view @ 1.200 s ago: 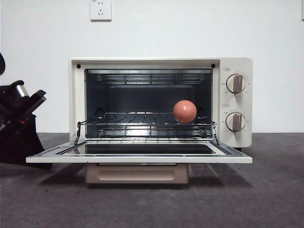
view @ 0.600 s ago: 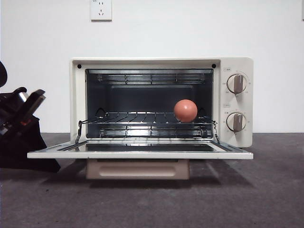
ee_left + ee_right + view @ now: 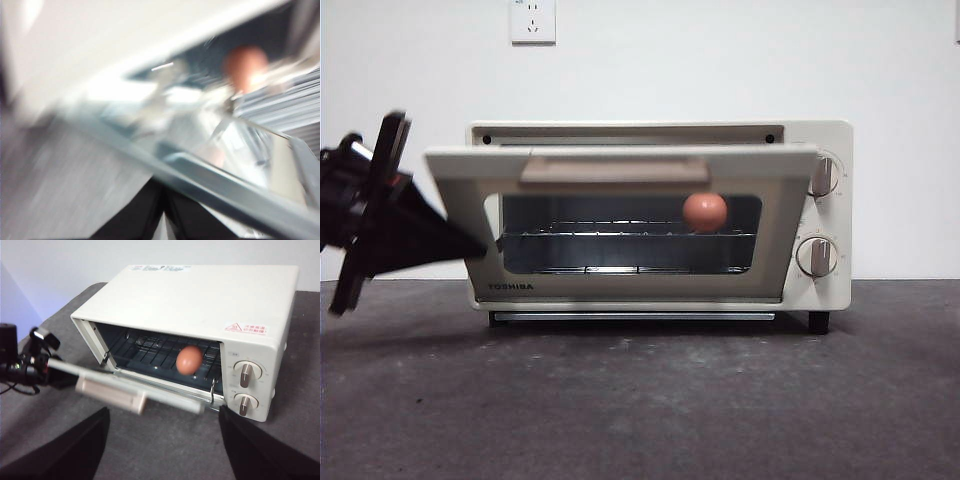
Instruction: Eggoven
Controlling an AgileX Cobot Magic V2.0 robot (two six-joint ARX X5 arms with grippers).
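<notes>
The cream TOSHIBA oven (image 3: 825,292) stands at mid table with its dark glass door (image 3: 620,262) swung partway up, tan handle (image 3: 615,170) at the top. The reddish-brown egg (image 3: 705,212) rests on the wire rack inside, toward the knob side, and also shows as the egg (image 3: 189,359) in the right wrist view. My left gripper (image 3: 480,245) is shut, its black tip pressed against the door's left edge; the left wrist view is blurred, with the gripper (image 3: 163,220) below the door's rim. My right gripper (image 3: 162,420) hovers open in front of the oven, holding nothing.
Two knobs (image 3: 817,257) sit on the oven's right panel. A wall socket (image 3: 533,20) is on the white wall behind. The dark grey table (image 3: 640,400) stretches in front of the oven. The left arm (image 3: 30,360) stands beside the door's left end.
The door has gone from lying flat open to tilted well upward. My left gripper rose from low at the left and moved in against the door's left edge.
</notes>
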